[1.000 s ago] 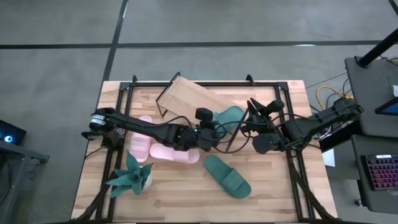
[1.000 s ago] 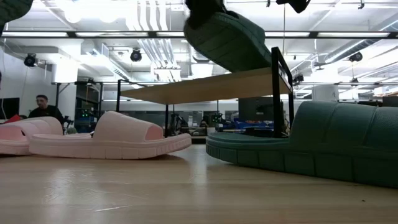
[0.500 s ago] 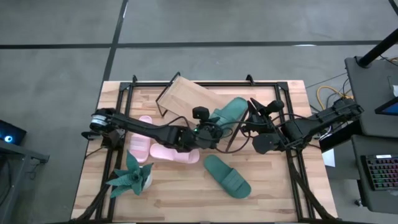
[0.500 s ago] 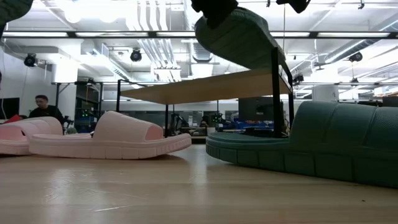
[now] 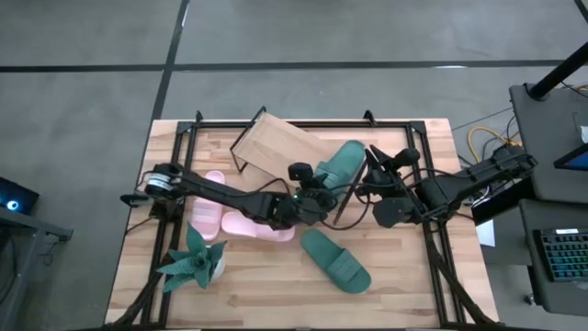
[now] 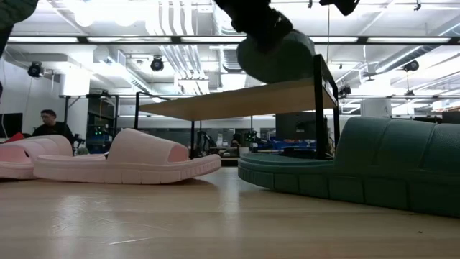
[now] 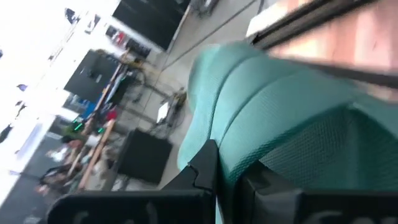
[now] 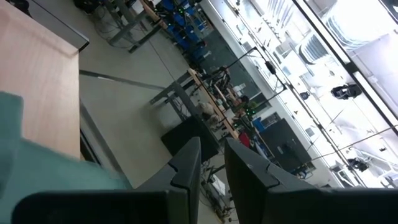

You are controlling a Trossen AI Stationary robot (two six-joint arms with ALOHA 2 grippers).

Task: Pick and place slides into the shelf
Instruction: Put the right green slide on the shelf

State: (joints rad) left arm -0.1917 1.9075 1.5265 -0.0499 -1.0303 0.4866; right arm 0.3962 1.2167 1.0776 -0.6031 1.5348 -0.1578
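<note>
Since a second ago, my left claw (image 5: 317, 188) has been swinging the green slide (image 5: 342, 163) round, its far end now reaching toward one o'clock, past the shelf (image 5: 280, 144) board's right corner. I am pinching that slide at its near end, my fingers pressed tight on the foam, and carrying it in the air just over the shelf's right end; seen from desk height it is hanging directly above the board.

My right claw (image 5: 372, 175) is waiting at three o'clock of the slide, close beside it, its fingers (image 8: 186, 163) standing slightly apart with nothing between them.

Further out, a second green slide (image 5: 336, 260) is lying on the desk (image 5: 404, 285) at five o'clock. Two pink slides (image 5: 258, 226) are lying at eight o'clock under my left arm, side by side. A leafy toy plant (image 5: 194, 259) is sitting toward seven o'clock.
</note>
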